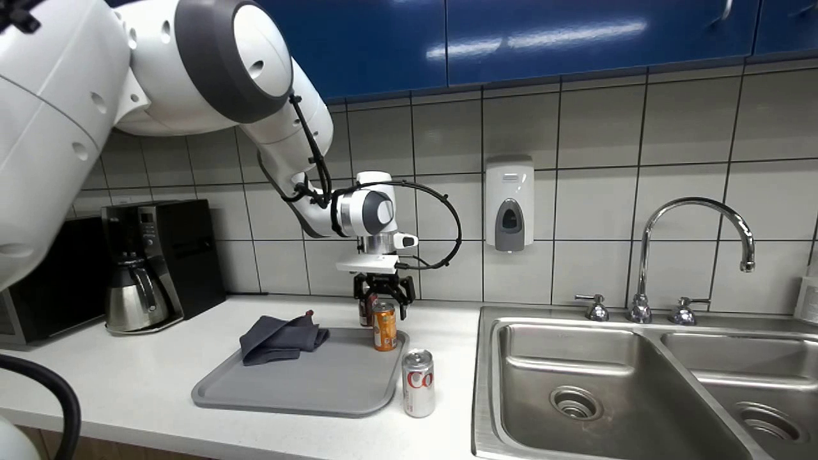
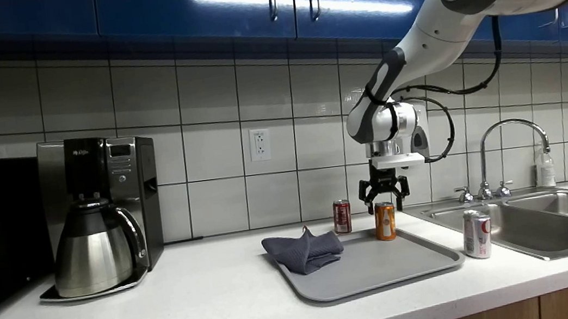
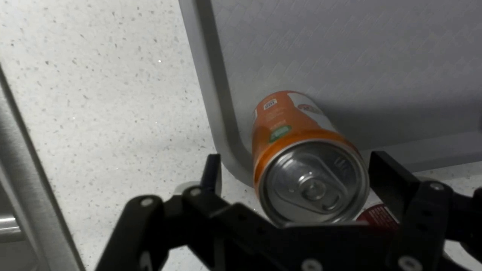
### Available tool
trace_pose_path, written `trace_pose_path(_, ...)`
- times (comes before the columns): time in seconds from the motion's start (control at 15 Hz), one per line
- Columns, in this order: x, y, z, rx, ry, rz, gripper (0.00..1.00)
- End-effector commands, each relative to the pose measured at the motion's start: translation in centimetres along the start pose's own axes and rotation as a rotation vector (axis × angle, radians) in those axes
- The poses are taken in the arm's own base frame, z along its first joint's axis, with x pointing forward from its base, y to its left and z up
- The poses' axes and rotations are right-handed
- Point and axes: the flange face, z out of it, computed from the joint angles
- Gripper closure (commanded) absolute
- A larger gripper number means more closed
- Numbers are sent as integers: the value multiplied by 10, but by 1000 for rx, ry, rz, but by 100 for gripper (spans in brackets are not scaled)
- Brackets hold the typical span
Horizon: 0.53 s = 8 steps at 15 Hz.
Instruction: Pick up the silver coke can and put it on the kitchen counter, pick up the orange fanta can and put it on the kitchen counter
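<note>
Lowering your spread gripper (image 2: 385, 207) around the orange can (image 1: 385, 328), upright at two o'clock on the tray (image 1: 307, 386) in an exterior view, should go best after a nudge toward wrist-view three o'clock, where one finger (image 3: 393, 180) crowds it.

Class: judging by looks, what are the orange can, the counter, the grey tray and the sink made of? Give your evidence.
Orange can: metal, probably aluminium; silvery lid with pull tab, glossy printed side.
Counter: laminate or solid composite, can't tell; white with grey flecks.
Grey tray: probably plastic, matte; moulded rim, textured base.
Sink: likely stainless steel; silvery satin sheen, soft highlights.
</note>
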Motion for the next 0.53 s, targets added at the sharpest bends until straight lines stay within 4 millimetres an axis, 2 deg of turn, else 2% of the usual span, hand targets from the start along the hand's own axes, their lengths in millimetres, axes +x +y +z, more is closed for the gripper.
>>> trace_pose_path(0.0, 7, -6, 5, 0, -25, 13, 0)
trace_pose_path(0.2, 7, -8, 11, 1, -37, 9, 0)
trace_pose_path(0.27, 7, -8, 12, 1, -39, 5, 25)
trace_pose_path(0.33, 7, -8, 12, 0, -38, 2, 26)
trace_pose_path(0.47, 8, -8, 11, -1, -35, 1, 42)
